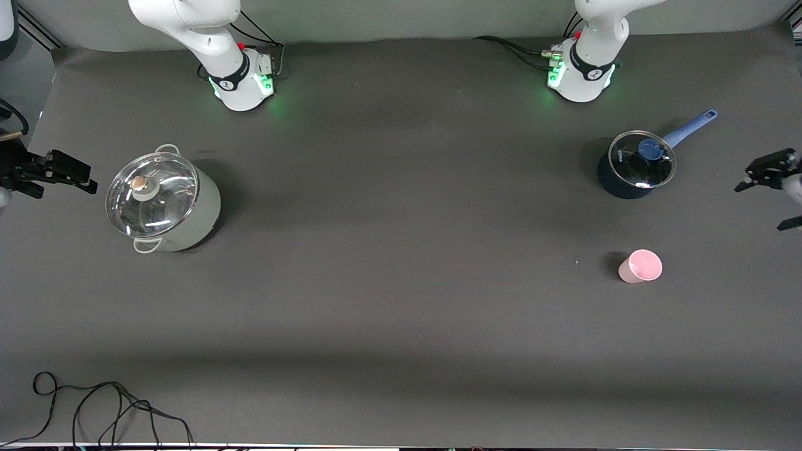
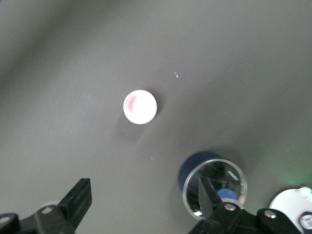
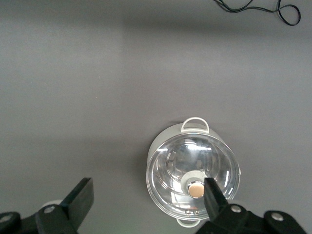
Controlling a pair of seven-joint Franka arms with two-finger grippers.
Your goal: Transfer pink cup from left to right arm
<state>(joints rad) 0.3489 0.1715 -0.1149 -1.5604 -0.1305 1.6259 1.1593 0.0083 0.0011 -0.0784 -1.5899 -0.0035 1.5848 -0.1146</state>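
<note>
The pink cup (image 1: 640, 266) stands upright on the dark table at the left arm's end, nearer to the front camera than the blue saucepan. In the left wrist view the cup (image 2: 140, 107) shows from above with its mouth up. My left gripper (image 1: 765, 199) hangs up in the air at the table's edge, beside the saucepan and apart from the cup. It is open and empty (image 2: 144, 195). My right gripper (image 1: 66, 175) waits in the air at the right arm's end, beside the grey pot. It is open and empty (image 3: 146, 195).
A blue saucepan (image 1: 636, 164) with a glass lid and a long handle stands near the left arm's base and also shows in the left wrist view (image 2: 214, 183). A grey pot (image 1: 161, 199) with a glass lid (image 3: 192, 175) stands at the right arm's end. A black cable (image 1: 94, 407) lies at the front edge.
</note>
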